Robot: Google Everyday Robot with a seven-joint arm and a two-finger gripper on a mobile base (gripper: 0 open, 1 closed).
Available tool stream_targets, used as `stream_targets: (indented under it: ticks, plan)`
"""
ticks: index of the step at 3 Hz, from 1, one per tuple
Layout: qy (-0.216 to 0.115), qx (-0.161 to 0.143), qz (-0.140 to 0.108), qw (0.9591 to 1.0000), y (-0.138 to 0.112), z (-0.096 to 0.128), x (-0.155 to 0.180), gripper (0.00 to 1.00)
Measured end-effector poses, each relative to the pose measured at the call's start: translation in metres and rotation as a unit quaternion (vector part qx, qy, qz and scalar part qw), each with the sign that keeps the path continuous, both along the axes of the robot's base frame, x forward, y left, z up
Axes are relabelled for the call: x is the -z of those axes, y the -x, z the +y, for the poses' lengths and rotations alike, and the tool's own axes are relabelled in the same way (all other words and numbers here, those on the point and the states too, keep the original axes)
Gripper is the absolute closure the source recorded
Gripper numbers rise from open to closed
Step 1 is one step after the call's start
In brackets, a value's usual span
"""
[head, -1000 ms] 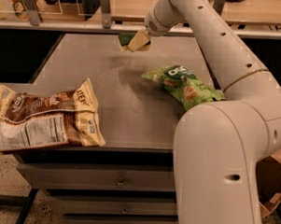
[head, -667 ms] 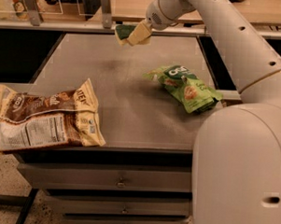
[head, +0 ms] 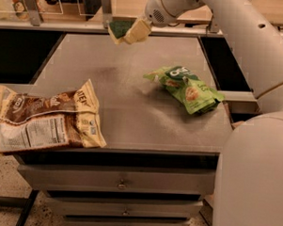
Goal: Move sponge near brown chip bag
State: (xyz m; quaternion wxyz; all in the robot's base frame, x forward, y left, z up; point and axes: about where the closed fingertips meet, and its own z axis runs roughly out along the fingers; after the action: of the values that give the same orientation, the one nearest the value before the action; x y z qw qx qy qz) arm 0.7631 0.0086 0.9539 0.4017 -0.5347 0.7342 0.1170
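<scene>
At the near left, the brown bag (head: 44,122) lies flat on the table (head: 132,110). Its white label faces up, and its left end hangs a little past the table's left edge. Its right corner reaches towards the middle of the near side.

Further right and far back, the sponge (head: 120,27) is up in the air over the table's far edge. Its dark green top is turned to the left and its pale foam faces the gripper (head: 130,31). The gripper is clamped narrow on the sponge, tilted down and to the left. The sponge is well apart from the brown bag, with bare tabletop between them.

Right of centre, the green bag (head: 186,88) lies crumpled on the table, slanting from the middle towards the near right. It is well apart from both the brown bag and the sponge.

The white arm (head: 239,29) comes in from the right, crossing high above the green bag to the gripper, and its bulky body fills the near right corner. Grey drawers (head: 119,182) sit below the table's near edge.
</scene>
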Motion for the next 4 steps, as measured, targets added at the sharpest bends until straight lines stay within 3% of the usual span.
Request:
stream_targets:
  ticks: [1, 2, 3, 4]
  plan:
    - [0.011, -0.033, -0.006, 0.9994, 0.009, 0.027, -0.001, 1.0]
    - [0.043, -0.077, -0.011, 0.996, 0.022, 0.063, 0.007, 1.0]
    - [0.07, -0.123, -0.011, 0.9898, 0.035, 0.099, 0.019, 1.0]
    - [0.091, -0.171, -0.006, 0.981, 0.051, 0.132, 0.035, 1.0]
